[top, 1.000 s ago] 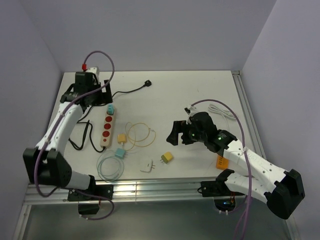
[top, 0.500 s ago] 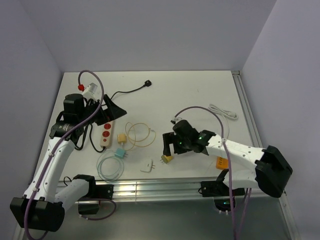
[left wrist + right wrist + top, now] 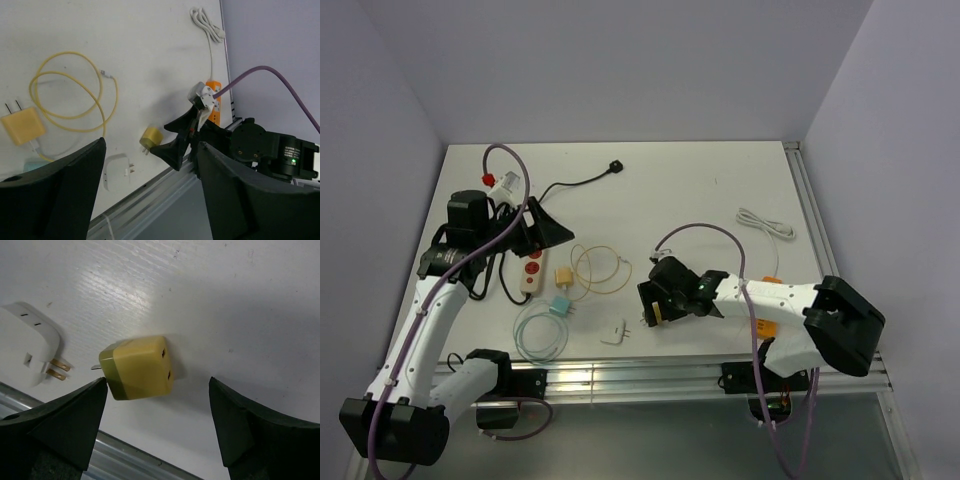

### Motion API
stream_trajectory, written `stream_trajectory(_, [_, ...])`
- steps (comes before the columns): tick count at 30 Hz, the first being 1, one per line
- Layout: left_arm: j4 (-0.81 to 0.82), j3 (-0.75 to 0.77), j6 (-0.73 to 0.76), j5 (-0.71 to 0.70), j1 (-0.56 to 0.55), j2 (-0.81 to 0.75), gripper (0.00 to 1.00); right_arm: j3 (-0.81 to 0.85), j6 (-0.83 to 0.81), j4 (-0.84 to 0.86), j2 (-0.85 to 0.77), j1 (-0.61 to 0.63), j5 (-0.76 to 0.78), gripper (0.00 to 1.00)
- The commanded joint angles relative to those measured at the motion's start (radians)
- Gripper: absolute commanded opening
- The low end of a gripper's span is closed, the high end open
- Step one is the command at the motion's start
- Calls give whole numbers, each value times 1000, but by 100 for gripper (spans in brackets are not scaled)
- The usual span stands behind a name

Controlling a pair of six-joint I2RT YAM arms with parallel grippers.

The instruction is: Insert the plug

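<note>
Right gripper (image 3: 157, 384) spread wide either side of yellow plug adapter (image 3: 140, 367), adapter lying on white table (image 3: 225, 290), left gripper (image 3: 150, 146) likewise spread apart

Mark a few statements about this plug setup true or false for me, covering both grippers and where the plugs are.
1. The right gripper is open, with the yellow plug between its fingers. True.
2. The yellow plug is already seated in the power strip. False: it lies on the table, well apart from the strip.
3. A white adapter lies beside the yellow plug. True.
4. The left gripper is shut on the white adapter. False: it is open and holds nothing.
</note>
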Motion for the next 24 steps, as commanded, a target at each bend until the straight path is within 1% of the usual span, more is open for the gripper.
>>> stream_trajectory(1, [-10,10,19,57,-2,1,77,28,-24,61,42,12,24,87])
stream_trajectory(3, [-6,-2,14,70,-2,-6,76,39,-33,70,71,15,21,85])
stream_trajectory(6, [-4,-10,14,68,-2,-22,74,46,-35,70,82,15,42,72])
stream_trajectory(7, [-12,-7,16,67,-2,-22,71,42,-36,73,78,15,48,61])
stream_trajectory(9, [-23,-4,25,82,-2,-19,69,32,-44,86,41,15,65,53])
stream_trajectory(10, [-24,-1,30,94,-2,-15,67,22,-59,90,24,16,70,47])
stream_trajectory(11, [-23,-1,33,106,-3,-15,65,19,-67,93,-8,15,73,43])
stream_trajectory(12, [-14,-2,36,131,-3,-14,65,17,-79,100,-25,15,73,38])
stream_trajectory(13, [-10,-7,36,136,-5,-14,64,19,-99,100,-42,15,73,21])
stream_trajectory(14, [-7,-10,31,139,-6,-14,64,20,-108,98,-74,15,73,15])
stream_trajectory(17, [22,-25,17,172,-25,-9,64,35,-151,84,-140,15,26,11])
stream_trajectory(18, [40,-36,7,186,-38,-8,67,37,-162,86,-162,15,-40,11])
stream_trajectory(19, [93,-44,-7,202,-86,-5,69,39,-194,93,-209,16,-101,11])
stream_trajectory(21, [147,-56,-38,211,-155,12,70,36,-231,115,-264,15,-207,12])
stream_trajectory(22, [207,-61,-49,240,-225,21,71,28,-269,124,-321,15,-358,13])
stream_trajectory(24, [282,-82,-99,269,-306,47,72,10,-271,188,-379,18,-480,15])
